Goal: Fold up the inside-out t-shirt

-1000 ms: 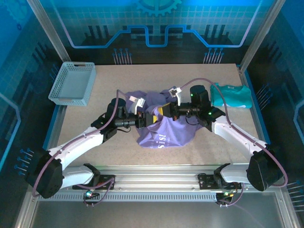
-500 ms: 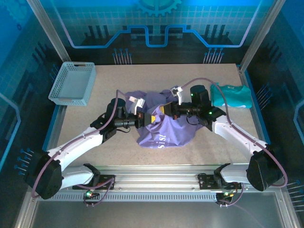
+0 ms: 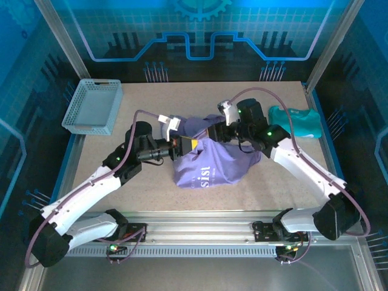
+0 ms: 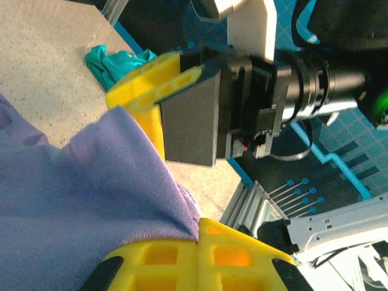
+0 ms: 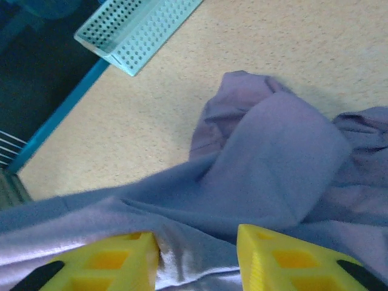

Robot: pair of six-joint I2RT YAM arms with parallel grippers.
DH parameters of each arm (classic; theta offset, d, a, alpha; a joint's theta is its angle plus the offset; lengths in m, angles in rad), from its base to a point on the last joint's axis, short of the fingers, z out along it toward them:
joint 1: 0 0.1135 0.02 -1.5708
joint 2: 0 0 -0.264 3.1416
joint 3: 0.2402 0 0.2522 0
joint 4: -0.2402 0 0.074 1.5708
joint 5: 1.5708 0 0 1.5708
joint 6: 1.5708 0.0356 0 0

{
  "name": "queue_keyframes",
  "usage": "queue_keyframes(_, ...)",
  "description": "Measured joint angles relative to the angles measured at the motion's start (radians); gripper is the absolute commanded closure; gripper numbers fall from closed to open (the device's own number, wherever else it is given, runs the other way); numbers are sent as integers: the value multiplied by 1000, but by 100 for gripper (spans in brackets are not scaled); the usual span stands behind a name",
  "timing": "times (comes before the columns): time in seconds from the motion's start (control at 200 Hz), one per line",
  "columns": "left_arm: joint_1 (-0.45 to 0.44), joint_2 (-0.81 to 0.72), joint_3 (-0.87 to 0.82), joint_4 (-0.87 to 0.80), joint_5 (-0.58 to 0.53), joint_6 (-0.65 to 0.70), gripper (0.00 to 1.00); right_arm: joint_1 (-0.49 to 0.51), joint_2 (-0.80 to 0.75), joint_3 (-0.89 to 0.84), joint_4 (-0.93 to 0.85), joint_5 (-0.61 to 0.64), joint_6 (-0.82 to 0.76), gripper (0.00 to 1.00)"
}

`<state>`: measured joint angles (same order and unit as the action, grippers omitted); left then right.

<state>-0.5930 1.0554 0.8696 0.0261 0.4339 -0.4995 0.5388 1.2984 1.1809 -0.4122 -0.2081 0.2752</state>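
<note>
The inside-out t-shirt (image 3: 209, 165) is a lavender heap at the middle of the table, with pale lettering showing on its near panel. My left gripper (image 3: 183, 145) is shut on a fold of its cloth (image 4: 91, 188) at the heap's left edge, the yellow fingertips (image 4: 182, 254) pressed together. My right gripper (image 3: 214, 130) stands at the heap's far side, open. Its yellow fingers (image 5: 285, 254) are apart, and loose cloth (image 5: 273, 157) lies between and beyond them. In the left wrist view the right gripper's fingers (image 4: 151, 85) face mine just above the cloth.
A grey mesh basket (image 3: 94, 106) stands at the far left of the table (image 3: 182, 100), also seen in the right wrist view (image 5: 139, 30). A teal garment (image 3: 297, 121) lies at the far right, behind the right arm. A metal rail (image 3: 200, 227) runs along the near edge.
The right gripper has opened, let go of the cloth and drawn back toward the far side. The left arm has risen with its fold, and the shirt's lettered panel now lies flatter.
</note>
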Motion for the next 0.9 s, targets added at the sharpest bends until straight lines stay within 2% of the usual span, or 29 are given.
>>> queue_keyframes(0.115, -5, 2, 14, -30, -38, 0, 100, 10, -124, -74, -5, 14, -63, 55)
queue_keyframes(0.26, -6, 19, 16, -48, -56, 0, 100, 59, -243, -159, 40, -54, -111, 57)
queue_keyframes(0.385, -7, 24, 16, -49, -57, 0, 100, 108, -211, -183, 100, -112, -123, 58)
queue_keyframes(0.57, -8, 24, 16, -49, -57, 0, 100, 117, -109, -182, 159, -140, -123, 62)
queue_keyframes(0.63, -8, 24, 16, -49, -57, 0, 100, 117, -88, -181, 166, -142, -124, 67)
queue_keyframes(0.76, -8, 24, 16, -49, -64, 0, 100, 117, -65, -178, 187, -157, -124, 89)
queue_keyframes(0.9, -8, 24, 16, -55, -89, 0, 100, 117, -67, -177, 200, -179, -133, 100)
